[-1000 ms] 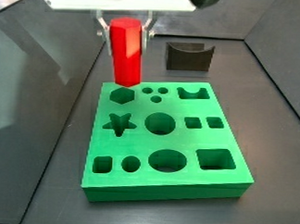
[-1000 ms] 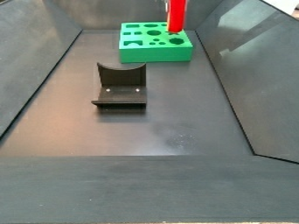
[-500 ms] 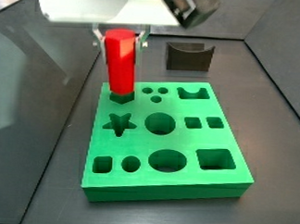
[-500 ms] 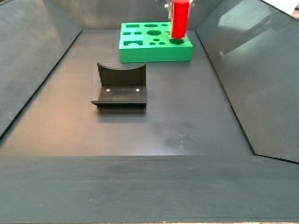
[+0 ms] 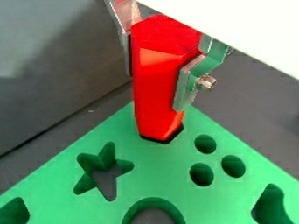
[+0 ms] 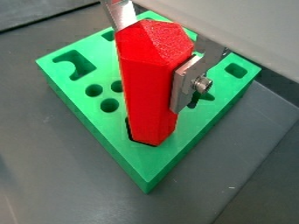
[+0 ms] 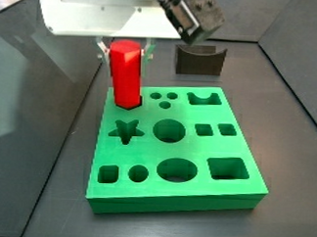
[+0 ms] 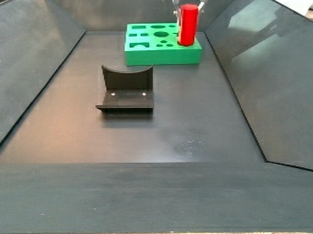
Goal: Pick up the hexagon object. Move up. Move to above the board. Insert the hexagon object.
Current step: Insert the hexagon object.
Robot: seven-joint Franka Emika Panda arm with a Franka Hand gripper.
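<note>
From where I stood, the nearest thing on the dark grey desk (image 8: 159, 137) was the fixture (image 8: 124, 89), a dark L-shaped bracket on its base plate, standing alone in the open middle of the floor and well apart from everything else. In a side view from the opposite end it showed as a dark block (image 7: 199, 60) beyond the far edge of the slab.

Further back lay the board (image 8: 162, 47), a thick, bright green rectangular slab cut with shaped holes: a star (image 7: 127, 130), circles, squares and a notched opening were plain in a side view. It sat flat on the desk near the back wall.

At one corner of that board stood the hexagon object (image 7: 125, 73), a tall, bright red faceted prism, upright, with its lower end at the mouth of a hole of the slab. Both wrist views showed the foot of the prism (image 5: 158, 79) at the green surface, a dark gap ringing it, with three small round holes just beside it.

The gripper (image 6: 158, 48) was directly above that corner, its flat silver fingers (image 6: 188, 80) pressed against opposite sides of the red prism's upper half, pinching it. The arm's pale body (image 7: 106, 11) hung above, filling the upper part of the side view.
</note>
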